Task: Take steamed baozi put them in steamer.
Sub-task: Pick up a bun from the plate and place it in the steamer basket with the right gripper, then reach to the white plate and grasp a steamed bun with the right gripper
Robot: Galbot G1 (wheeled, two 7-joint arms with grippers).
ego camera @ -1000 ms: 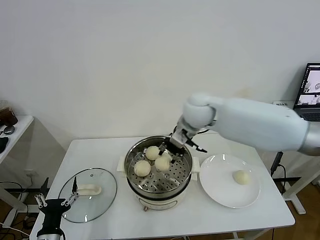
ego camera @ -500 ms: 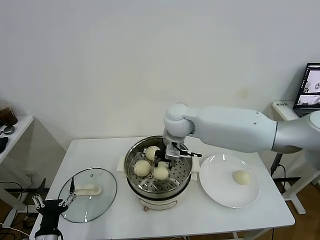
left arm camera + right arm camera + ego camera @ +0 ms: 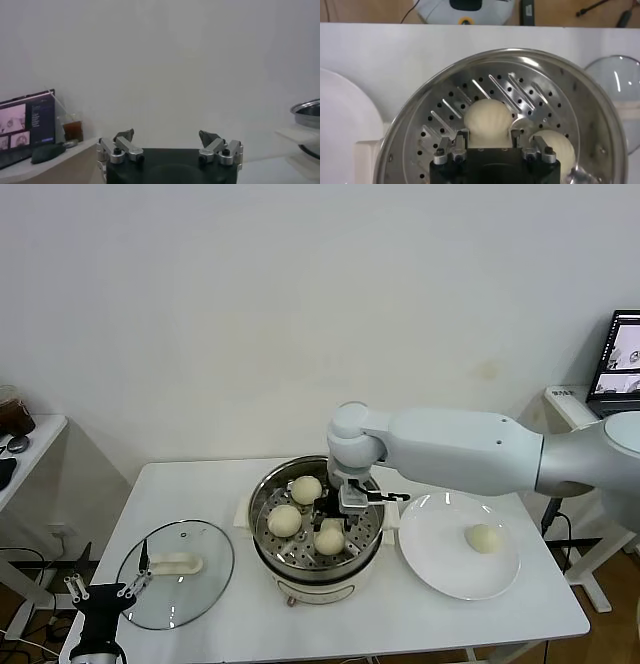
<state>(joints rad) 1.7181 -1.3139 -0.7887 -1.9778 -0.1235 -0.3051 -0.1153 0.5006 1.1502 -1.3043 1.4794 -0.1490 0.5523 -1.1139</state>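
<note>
Baozi (image 3: 329,538) number three, set down on the perforated tray of the steamer (image 3: 268,484), flanked by the right gripper (image 3: 336,516) with fingers just beside its sides; whether gripping or letting go, impossible to tell. Placed clear of two buns (image 3: 285,520) already in the pot. Fourth bun (image 3: 483,537) waiting on the white plate (image 3: 440,574). Left gripper (image 3: 170,145) parked well above the table's edge, jaws spread, near the glass lid (image 3: 210,574).

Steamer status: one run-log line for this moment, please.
right gripper: in steamer, fingers astride third baozi on tray | plate: one baozi left | left gripper: open, idle by glass lid
</note>
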